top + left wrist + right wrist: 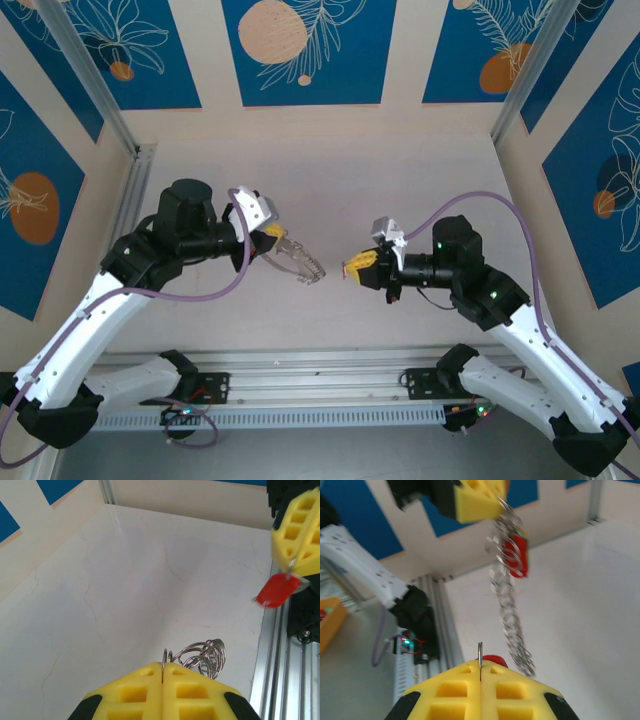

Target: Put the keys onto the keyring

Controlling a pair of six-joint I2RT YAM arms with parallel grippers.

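Observation:
My left gripper (278,237) is shut on one end of the keyring (305,262), a chain of silver loops held above the table that reaches toward the right arm. In the left wrist view the pads (145,692) pinch a loop and the other loops of the keyring (205,655) bunch just beyond. My right gripper (352,268) is shut on a red-headed key (277,590), a short gap from the ring's free end. In the right wrist view a thin metal edge sticks up between my right gripper's (480,669) pads, with the key's red head (495,659) behind. The keyring (510,615) hangs ahead, a red and green piece (515,555) among its loops.
An aluminium rail (320,385) runs along the near table edge between the arm bases. Walls with blue panels (300,50) close in the back and both sides. The white tabletop (330,190) stretches behind the grippers.

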